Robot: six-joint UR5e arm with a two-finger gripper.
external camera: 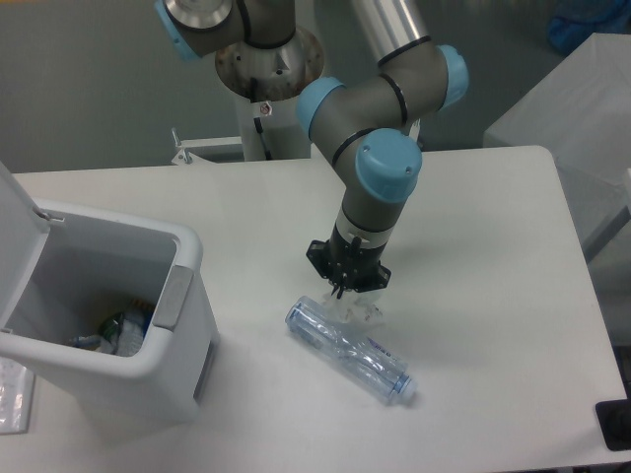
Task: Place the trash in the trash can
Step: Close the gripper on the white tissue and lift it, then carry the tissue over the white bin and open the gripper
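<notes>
Gripper (347, 289) pointing down over table (473, 246), fingers drawn together, thin clear plastic clamped between them. Crushed clear plastic bottle (347, 348) lying flat on table just below gripper, well right of trash can (108, 325), cap end pointing away from can. Trash can lid flipped open; some trash (120, 331) inside, kind unclear.

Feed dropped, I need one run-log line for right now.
claw: shut on thin clear plastic | bottle: lying on table, just below claw, ungrasped | bin: lid open, some trash inside
</notes>
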